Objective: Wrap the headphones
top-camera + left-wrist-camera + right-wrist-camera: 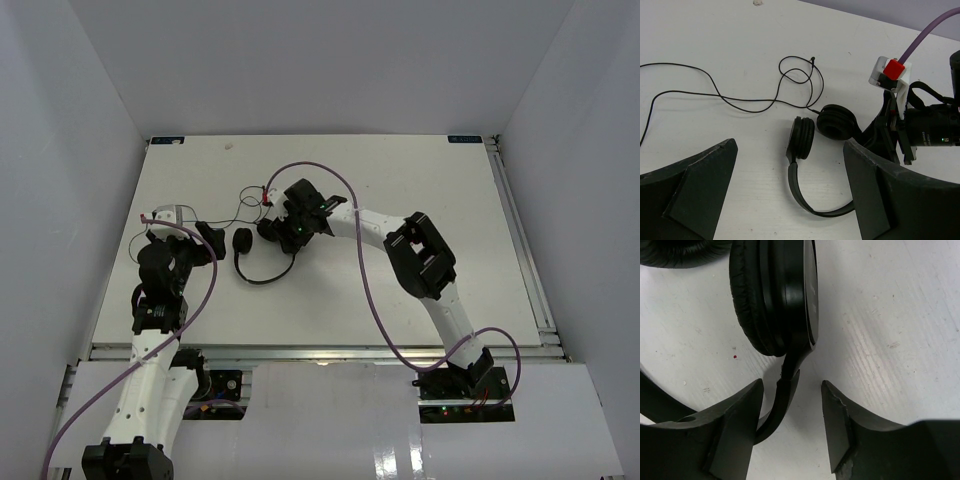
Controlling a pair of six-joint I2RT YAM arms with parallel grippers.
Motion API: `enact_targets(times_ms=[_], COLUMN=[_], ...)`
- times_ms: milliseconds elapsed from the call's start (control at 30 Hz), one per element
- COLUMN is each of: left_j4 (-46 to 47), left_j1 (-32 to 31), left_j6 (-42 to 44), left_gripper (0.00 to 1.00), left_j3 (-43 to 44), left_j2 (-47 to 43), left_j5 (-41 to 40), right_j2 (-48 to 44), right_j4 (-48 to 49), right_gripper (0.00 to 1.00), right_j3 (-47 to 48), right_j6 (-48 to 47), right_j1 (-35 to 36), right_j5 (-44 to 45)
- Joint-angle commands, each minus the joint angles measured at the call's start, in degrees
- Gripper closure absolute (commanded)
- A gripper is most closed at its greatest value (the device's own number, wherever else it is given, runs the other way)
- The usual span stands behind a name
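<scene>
Fingers (pixel 735 430) of my right hand (pixel 792 395) are spread, one on each side of the band (pixel 784 397) of the headphones (pixel 801 145). The band runs up between them, close against the finger on my left, and I cannot tell whether it touches. The other finger is well clear of it, so I am straddling the band, not pinching it. Just past my fingertips the band meets one cup (pixel 772 295), which stands on edge on the worktop (pixel 890 315). The second cup (pixel 680 252) lies a little further out, to the left.

My left hand (pixel 211 240) is spread too, and it holds nothing. Its fingers (pixel 700 190) frame the headphones from the other side. Both cups sit ahead of it, beside each other, with the band curving back toward me. Neither finger touches them.

Beyond the cups the cord (pixel 722 96) wanders over the worktop. It makes a few slack loops straight ahead of my left hand, and two long strands trail off to that hand's left. Its free end (pixel 812 59) lies at the far side of the loops.

As I judge it, the wrapping has not begun. No turn of cord goes round the band or the cups, and neither hand has hold of anything. What is left is nearly all of it: press my right fingers together on the band to steady the headphones, pick up the cord with my left, then wind it round and tuck in the end.
</scene>
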Motion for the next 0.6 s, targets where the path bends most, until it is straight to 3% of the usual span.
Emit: enact_targets(times_ms=[0,333,500,567], left_j4=[0.13,0.13,0.15,0.25], left_j1=[-0.25,-0.25,-0.25,-0.25], left_j6=[0.21,0.23,0.38,0.38], left_gripper=[0.02,0.02,0.02,0.02], left_j3=[2.26,2.26,2.25,2.11], left_j2=[-0.39,-0.39,-0.32,-0.24], left_j5=[0.71,0.76,1.23,2.0], right_j2=[-2.6,-2.95,-5.56,-7.8], right_j4=[1.78,2.42,2.63,2.91], right_gripper=[0.46,0.73,0.91,0.92], right_j3=[-1.74,-2.76,-3.84,-4.87], right_j6=[-0.48,0.97,0.59,0.11], right_j1=[0.78,0.69,-0.6,-1.89], right_j5=[0.96,1.91,1.79,1.25])
